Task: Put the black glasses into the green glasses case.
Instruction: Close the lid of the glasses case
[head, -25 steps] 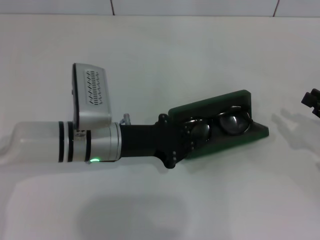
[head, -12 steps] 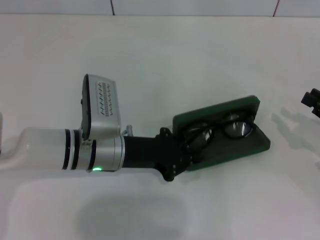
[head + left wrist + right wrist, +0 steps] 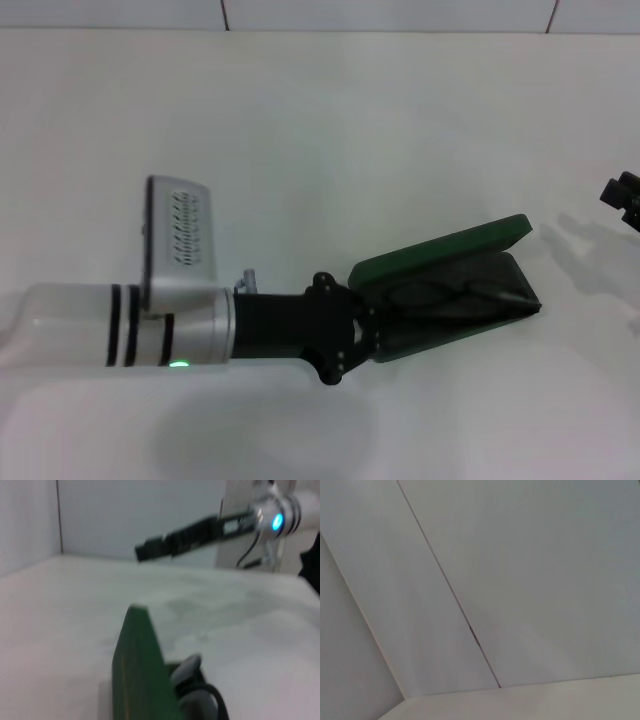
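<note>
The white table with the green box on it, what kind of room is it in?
Probably a robot test room. There is just a bare white table, plain white wall panels behind it, and the green glasses case holding the black glasses, with the left gripper at its end.

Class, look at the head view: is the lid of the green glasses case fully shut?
No: the green glasses case has its lid partly raised, and the black glasses show in the gap beneath it.
</note>
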